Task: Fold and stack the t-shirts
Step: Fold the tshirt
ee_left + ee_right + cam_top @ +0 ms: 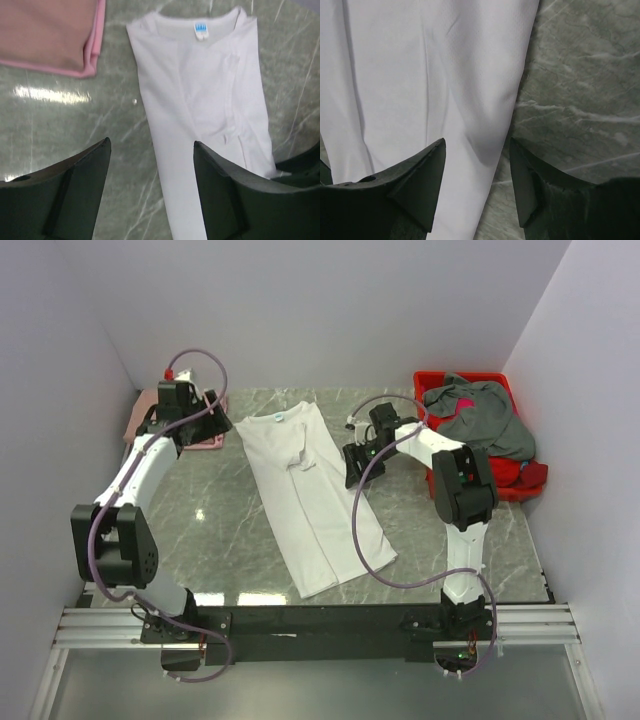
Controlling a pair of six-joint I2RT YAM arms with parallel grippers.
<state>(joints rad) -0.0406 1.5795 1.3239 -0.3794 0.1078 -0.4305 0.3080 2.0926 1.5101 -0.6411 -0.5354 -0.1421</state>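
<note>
The limp, light plain white cloth t-shirt [310, 495] lies folded lengthwise on the grey marble counter [200, 510], probably best pinched at its collar corners; the left hand [152, 145] beside its collar and the right hand [477, 142] over its side edge both gape empty.

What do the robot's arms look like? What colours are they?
The left arm and right arm both have white tube-shaped links joined by chunky black joints. A thin purple cable loops along each one. Each arm ends in two black, wedge-shaped fingers.
</note>
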